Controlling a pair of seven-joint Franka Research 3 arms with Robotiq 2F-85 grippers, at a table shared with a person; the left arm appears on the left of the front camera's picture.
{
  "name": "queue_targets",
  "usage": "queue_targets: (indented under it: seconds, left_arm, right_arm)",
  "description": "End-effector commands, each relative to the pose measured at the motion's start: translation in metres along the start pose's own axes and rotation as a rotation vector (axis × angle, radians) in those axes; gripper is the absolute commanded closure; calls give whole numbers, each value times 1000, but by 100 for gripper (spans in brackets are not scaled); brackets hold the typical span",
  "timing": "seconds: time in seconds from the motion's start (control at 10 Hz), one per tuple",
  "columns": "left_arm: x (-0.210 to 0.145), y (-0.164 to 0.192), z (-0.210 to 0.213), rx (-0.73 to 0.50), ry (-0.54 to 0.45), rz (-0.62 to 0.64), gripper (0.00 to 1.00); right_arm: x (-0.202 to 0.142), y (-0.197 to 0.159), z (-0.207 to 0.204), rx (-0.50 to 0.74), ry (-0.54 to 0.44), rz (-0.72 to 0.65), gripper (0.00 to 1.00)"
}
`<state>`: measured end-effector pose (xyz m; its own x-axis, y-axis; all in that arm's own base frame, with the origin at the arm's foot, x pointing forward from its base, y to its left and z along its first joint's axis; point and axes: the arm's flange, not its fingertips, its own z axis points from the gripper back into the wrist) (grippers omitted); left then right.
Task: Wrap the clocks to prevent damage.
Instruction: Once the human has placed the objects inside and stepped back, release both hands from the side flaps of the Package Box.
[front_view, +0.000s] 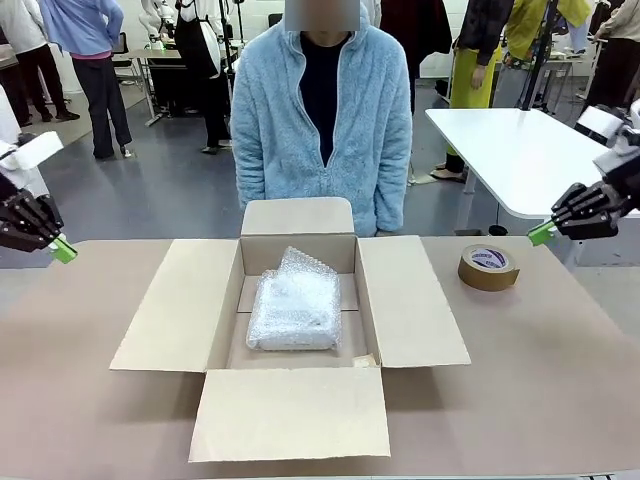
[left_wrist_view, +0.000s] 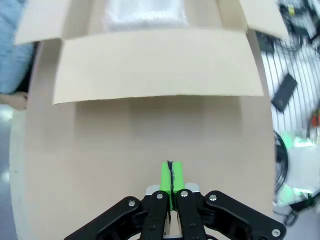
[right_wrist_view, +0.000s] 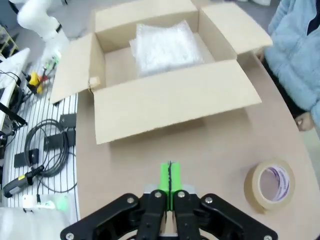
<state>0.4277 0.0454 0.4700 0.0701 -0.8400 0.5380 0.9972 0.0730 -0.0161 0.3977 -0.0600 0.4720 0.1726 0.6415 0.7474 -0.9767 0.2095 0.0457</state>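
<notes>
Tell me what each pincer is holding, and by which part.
Nothing is held. The left pincer and the right pincer are both shut and empty. The bubble-wrap bundle lies free inside the open box.

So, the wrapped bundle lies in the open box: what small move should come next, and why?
Probably the right fingers, shut and empty, should ease toward the right flap of the brown cardboard box to fold it in. The whitish bubble-wrap bundle lies inside, all four flaps are spread open, and the brown tape roll waits beside it.
</notes>
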Motion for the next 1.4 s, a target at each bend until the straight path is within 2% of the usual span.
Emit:
queue_targets:
  seconds: [0.0,0.3,0.4,0.5,0.6,0.8,0.9,1.1,1.2,1.3]
  left_arm:
    - [-29,-6,-16,63,-185,55,100]
    - [-78,-10,-24,57,-367,160,100]
    - [-85,-10,-26,30,-379,174,100]
    - [-67,-15,-22,63,-297,168,100]
    - [-67,-15,-22,63,-297,168,100]
    - [-77,-15,-27,49,-326,184,100]
    - [-83,-14,-29,15,-369,80,100]
    - [-95,-12,-32,-27,-427,12,100]
    - [-91,-13,-37,-24,-428,7,100]
    - [-83,-18,-34,-9,-374,61,100]
  right_arm:
    - [-36,-11,-13,69,-102,25,99]
    - [-92,-21,-15,87,-218,18,99]
    - [-95,-21,-14,92,-203,-9,99]
    - [-80,-16,-12,69,-60,-98,99]
    - [-98,-11,-18,82,-192,-8,99]
    - [-101,-15,-16,81,-154,-38,99]
    - [-103,-18,-16,112,-220,-15,99]
    - [-117,-23,-21,161,-332,-27,99]
    - [-121,-28,-25,143,-336,-65,99]
    - [-105,-12,-22,138,-254,-34,99]
